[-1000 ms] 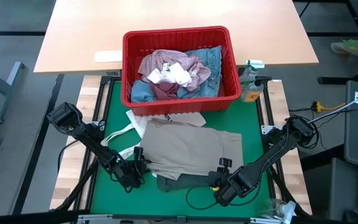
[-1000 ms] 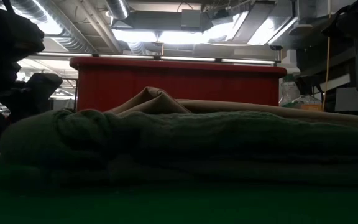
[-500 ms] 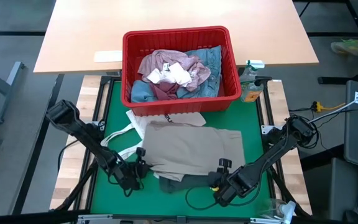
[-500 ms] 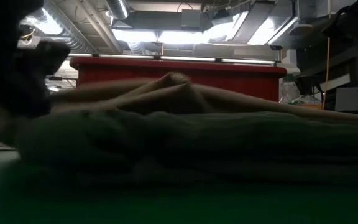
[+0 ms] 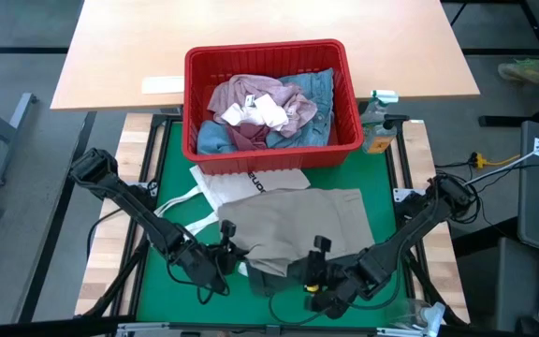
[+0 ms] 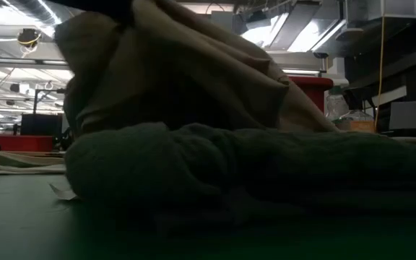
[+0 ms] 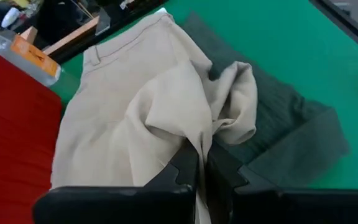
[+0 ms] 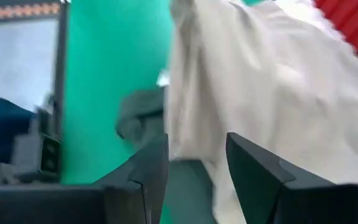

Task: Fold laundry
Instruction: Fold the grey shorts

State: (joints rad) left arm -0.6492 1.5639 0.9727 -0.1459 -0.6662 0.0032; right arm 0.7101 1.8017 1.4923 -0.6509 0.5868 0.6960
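Pinching beige trousers (image 7: 142, 118) — left gripper (image 7: 202, 163) — no legible label.

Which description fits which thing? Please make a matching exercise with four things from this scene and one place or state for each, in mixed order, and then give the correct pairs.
Things:
1. beige trousers
2. dark green top
3. white socks
4. left gripper

Descriptions:
a. lies flat on the green mat, partly under another garment
b. shut on a fold of cloth
c. lie on top of the clothes in the red basket
d. one edge pinched and lifted off the mat

Pairs: 1-d, 2-a, 3-c, 4-b
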